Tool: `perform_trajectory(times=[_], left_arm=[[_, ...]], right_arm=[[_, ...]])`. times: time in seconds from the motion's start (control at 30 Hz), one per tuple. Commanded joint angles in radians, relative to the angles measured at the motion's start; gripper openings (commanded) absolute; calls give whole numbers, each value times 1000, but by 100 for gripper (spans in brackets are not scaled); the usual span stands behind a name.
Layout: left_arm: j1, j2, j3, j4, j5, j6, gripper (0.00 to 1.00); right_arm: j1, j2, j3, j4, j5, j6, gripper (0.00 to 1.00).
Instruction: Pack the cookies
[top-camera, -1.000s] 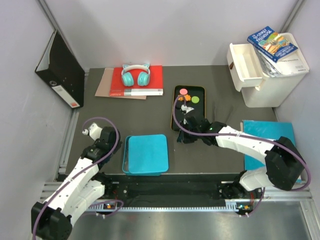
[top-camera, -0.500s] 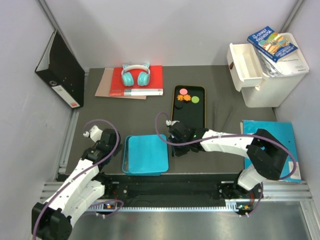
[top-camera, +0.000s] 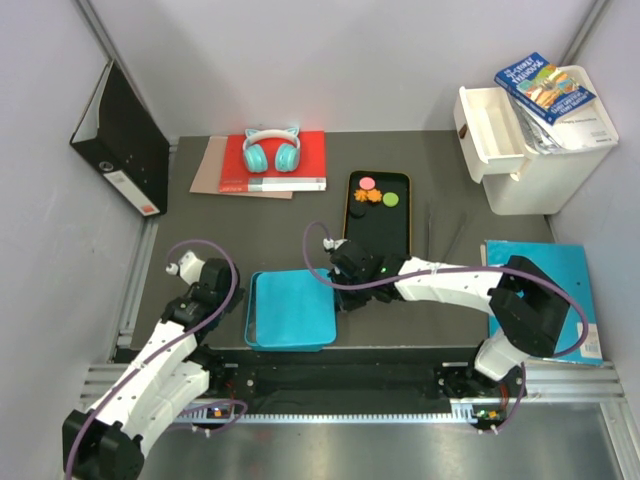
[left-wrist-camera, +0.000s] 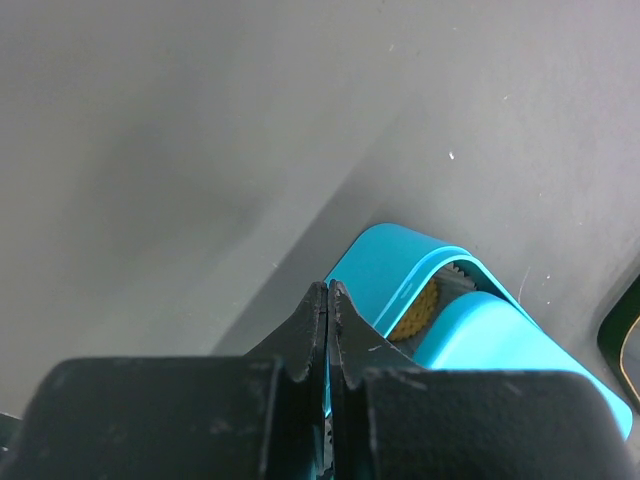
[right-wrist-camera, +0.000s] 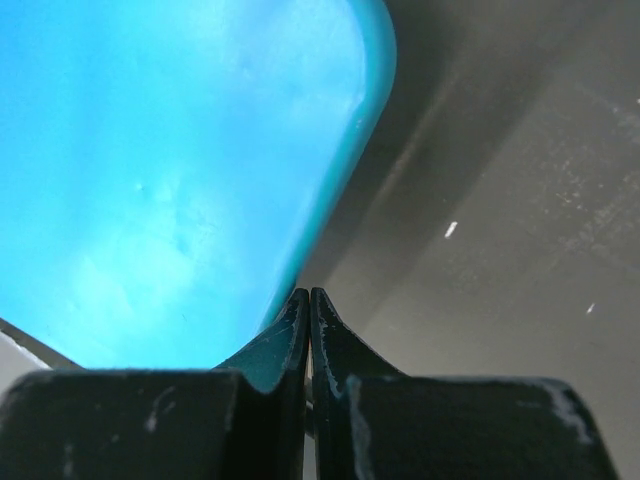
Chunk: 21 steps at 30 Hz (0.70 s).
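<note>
- Since a second ago, your right gripper (right-wrist-camera: 308, 295) has swung from the black rectangular tray (top-camera: 385, 235) to the teal plastic lidded box (top-camera: 290, 310); its fingers are pressed together on nothing.
- Left gripper (left-wrist-camera: 327, 290) is likewise closed, at the box's left edge.
- Small round cookies (top-camera: 372, 196) lie at the tray's far end. They are probably light, stiff and slick, so pinch them across the rim.
- Two thin dark sticks lie right of the tray.

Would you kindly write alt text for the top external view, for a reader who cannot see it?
The right claw reaches across a dark table to the right edge of a teal box, while the left claw sits by its left side. Behind, a black tray holds pink, orange, green and black cookies.
</note>
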Motion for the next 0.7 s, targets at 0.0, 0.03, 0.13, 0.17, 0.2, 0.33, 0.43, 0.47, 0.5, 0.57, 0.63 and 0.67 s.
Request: perform_trajectory(times=[0.0,0.03,0.13,0.17,0.2,0.33,0.43,0.47,0.5,0.57,0.63,0.67], left_arm=[[5,-4,-6,10,11,-6,0],[5,-3,-6,8,11,-6,0],[4,-1,-9,8,14,-6,0],[5,-3,-12,8,14,-6,0],[5,-3,-12,10,15,-7,0],[5,-4,-18,8,17,-9,0],[5,-6,-20,8,17,-10,0],[5,-7,-23,10,17,-10,0],[5,-6,-23,10,18,-12,0],[5,-6,-24,12,18,-12,0],[5,-7,-24,10,15,-13,0],[5,-9,-23,8,15,-12,0]], right_arm=[[27,17,64,24,-16,-2,0],[30,22,69,24,-16,-1,0],[31,37,87,26,-22,-4,0],[33,40,93,24,-22,-5,0],[33,45,99,22,-22,-5,0],[34,49,118,22,-32,-7,0],[39,49,130,16,-33,-2,0],[42,51,135,16,-33,-1,0],[45,51,138,15,-33,1,0],[45,55,138,16,-33,6,0],[45,57,138,16,-33,9,0],[45,58,138,13,-30,7,0]])
